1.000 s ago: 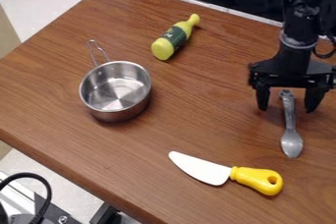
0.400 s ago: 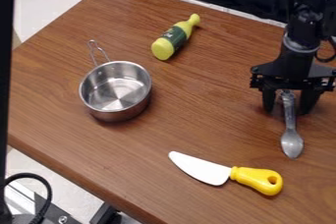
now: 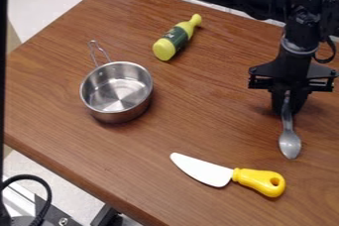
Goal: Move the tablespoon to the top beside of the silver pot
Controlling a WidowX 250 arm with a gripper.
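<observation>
One silver metal spoon [image 3: 289, 143], its handle pinched in the black pincer [image 3: 289, 105], is over at four o'clock on the brown wooden counter [image 3: 198, 126]. Out from it: a white-bladed, yellow-handled knife [image 3: 228, 175] at eight o'clock, a round silver pot [image 3: 116, 96] at ten, a yellow-and-green bottle [image 3: 175, 38] at eleven.

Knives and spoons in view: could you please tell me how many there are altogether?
2: the spoon, its handle in the claw at the view's right, and the yellow-handled knife, lower and further left.
</observation>
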